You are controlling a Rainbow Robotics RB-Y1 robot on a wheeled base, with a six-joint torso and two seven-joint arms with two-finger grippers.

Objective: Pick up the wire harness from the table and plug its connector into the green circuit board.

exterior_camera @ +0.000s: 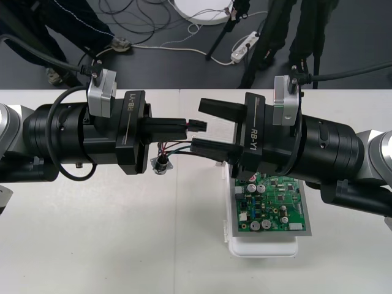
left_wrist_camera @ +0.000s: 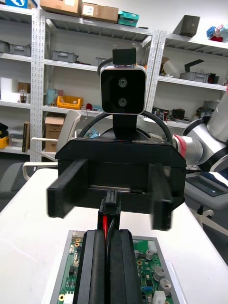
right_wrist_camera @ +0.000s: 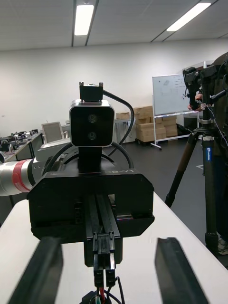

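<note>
The left gripper (exterior_camera: 181, 125) was clamped on the wire harness (exterior_camera: 174, 147) above the middle of the worktop (exterior_camera: 92, 233), toward its far edge, with the black plug (left_wrist_camera: 111, 196) jutting past its fingertips and the round socket (exterior_camera: 161, 163) lower down. The right gripper (exterior_camera: 197, 126) faced it, fingers apart on either side of that plug. A clean handover probably called for the left to close squarely on the harness before the right let go, keeping it level for the green circuit board (exterior_camera: 269, 205) toward the near right

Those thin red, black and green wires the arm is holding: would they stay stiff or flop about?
Probably floppy: the thin red, black and green wire harness curves loosely away from the left gripper shut on it. The round metal socket at its end likely adds weight and might swing. The small black plug looks rigid.
</note>
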